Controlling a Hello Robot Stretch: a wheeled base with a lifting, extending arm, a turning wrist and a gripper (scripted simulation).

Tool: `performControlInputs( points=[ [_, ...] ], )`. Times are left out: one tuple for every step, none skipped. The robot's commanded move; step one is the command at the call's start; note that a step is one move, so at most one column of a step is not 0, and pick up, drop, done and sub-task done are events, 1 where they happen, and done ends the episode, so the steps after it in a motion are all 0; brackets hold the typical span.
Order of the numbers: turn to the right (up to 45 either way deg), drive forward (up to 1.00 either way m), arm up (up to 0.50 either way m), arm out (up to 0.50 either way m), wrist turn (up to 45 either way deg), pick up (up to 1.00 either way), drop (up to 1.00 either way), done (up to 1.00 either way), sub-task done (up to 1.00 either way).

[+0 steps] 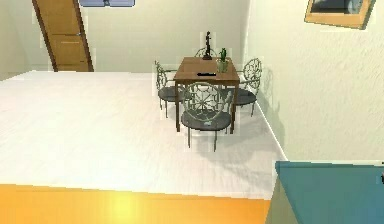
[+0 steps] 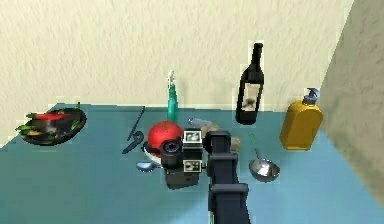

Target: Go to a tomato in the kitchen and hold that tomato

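Observation:
A round red tomato (image 2: 160,134) lies on the teal countertop (image 2: 80,180), on what looks like a small pale dish. In the arm side view the dark arm rises from the bottom edge, and the gripper (image 2: 166,158) stands right at the tomato's near side. I cannot tell whether it touches the tomato or holds anything, since the tomato rests on the counter behind it.
On the counter stand a dark bowl (image 2: 54,125), a slim teal bottle (image 2: 172,97), a dark wine bottle (image 2: 252,84), a yellow bottle (image 2: 302,122), and a metal spoon (image 2: 263,168). Ahead are a dining table (image 1: 206,72) with chairs, a wooden door (image 1: 63,35) and open pale floor.

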Motion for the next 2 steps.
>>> performControlInputs(
  points=[
    [0.0, 0.00, 0.10, 0.00, 0.0, 0.00, 0.00, 0.00, 0.00],
    [0.0, 0.00, 0.00, 0.00, 0.0, 0.00, 0.00, 1.00, 0.00]
  ],
)
